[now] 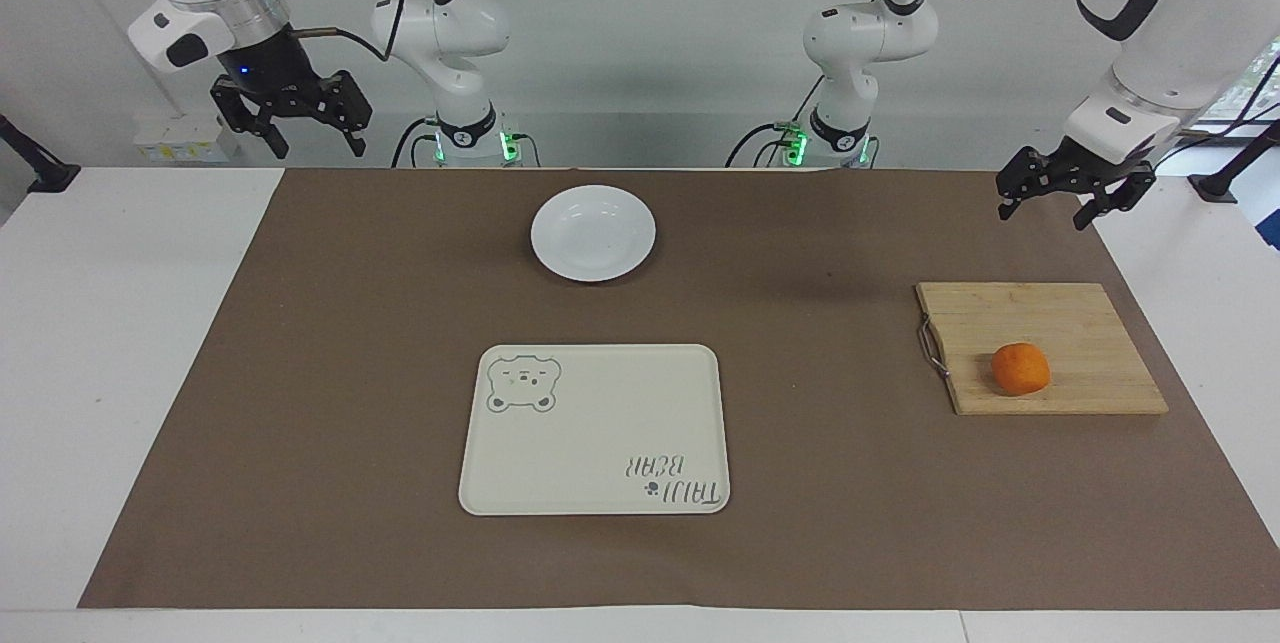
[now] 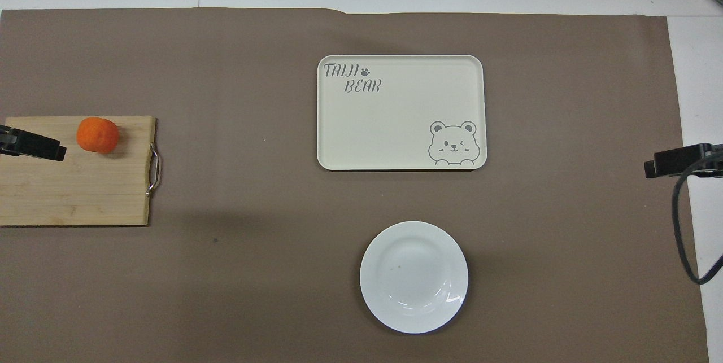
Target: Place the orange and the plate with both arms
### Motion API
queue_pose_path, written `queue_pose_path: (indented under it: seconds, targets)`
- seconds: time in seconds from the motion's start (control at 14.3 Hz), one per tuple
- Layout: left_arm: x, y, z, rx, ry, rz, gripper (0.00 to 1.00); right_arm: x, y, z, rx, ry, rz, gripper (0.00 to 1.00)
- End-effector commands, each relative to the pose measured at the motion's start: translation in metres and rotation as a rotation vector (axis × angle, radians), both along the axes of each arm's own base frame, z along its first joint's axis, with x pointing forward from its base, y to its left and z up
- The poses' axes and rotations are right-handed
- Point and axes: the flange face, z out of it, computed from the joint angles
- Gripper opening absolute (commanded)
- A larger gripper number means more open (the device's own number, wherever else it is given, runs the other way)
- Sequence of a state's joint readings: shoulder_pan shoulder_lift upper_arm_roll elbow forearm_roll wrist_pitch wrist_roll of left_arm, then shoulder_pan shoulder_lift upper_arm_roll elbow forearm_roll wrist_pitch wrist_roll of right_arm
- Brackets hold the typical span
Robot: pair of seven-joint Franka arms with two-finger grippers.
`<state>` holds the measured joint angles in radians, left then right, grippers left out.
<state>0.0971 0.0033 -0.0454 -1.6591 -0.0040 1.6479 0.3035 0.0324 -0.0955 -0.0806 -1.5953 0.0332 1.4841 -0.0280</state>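
Overhead view. An orange (image 2: 98, 135) rests on a wooden cutting board (image 2: 79, 193) with a metal handle (image 2: 154, 170), at the left arm's end of the brown-covered worktop (image 2: 254, 272). A cream bear-print tray (image 2: 395, 120) lies farther from the robots than the white plate (image 2: 414, 276). Left end effector (image 2: 34, 145) tip overlaps the board; right end effector (image 2: 675, 161) shows at the edge.

You have a mat (image 1: 300, 423) spread over the table (image 1: 100, 323), and near its middle lies a tray (image 1: 594, 429), with the plate (image 1: 593, 233) nearer to the robots than the tray and apart from it. Toward the left arm's end of the table you find a cutting board (image 1: 1040, 347) on the mat, and the orange (image 1: 1020, 368) rests on that board. The left gripper (image 1: 1059, 203) hangs in the air over the mat's edge at that end, while the right gripper (image 1: 290, 123) hangs raised at the right arm's end.
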Motion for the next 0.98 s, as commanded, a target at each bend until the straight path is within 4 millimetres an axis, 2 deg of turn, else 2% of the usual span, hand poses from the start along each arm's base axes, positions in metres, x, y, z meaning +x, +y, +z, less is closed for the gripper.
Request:
queue_pose_path:
  seconds: [0.0, 0.28, 0.49, 0.56, 0.91]
  targets:
    - [0.008, 0.023, -0.021, -0.015, -0.015, -0.055, 1.00, -0.003, -0.003, 0.000, -0.007, -0.006, -0.020, 1.00]
    - [0.024, 0.043, -0.057, -0.017, -0.018, -0.089, 1.00, 0.001, 0.001, 0.002, -0.053, -0.035, -0.002, 1.00]
    - [0.034, 0.050, -0.086, -0.014, -0.040, -0.103, 1.00, 0.011, 0.000, 0.005, -0.069, -0.031, -0.004, 1.00]
    - [0.039, 0.058, -0.101, -0.017, -0.031, -0.090, 1.00, 0.012, -0.002, 0.004, -0.069, -0.027, -0.007, 1.00]
    - [0.063, 0.064, -0.145, -0.016, -0.056, -0.083, 1.00, 0.010, -0.002, 0.004, -0.066, -0.024, -0.012, 1.00]
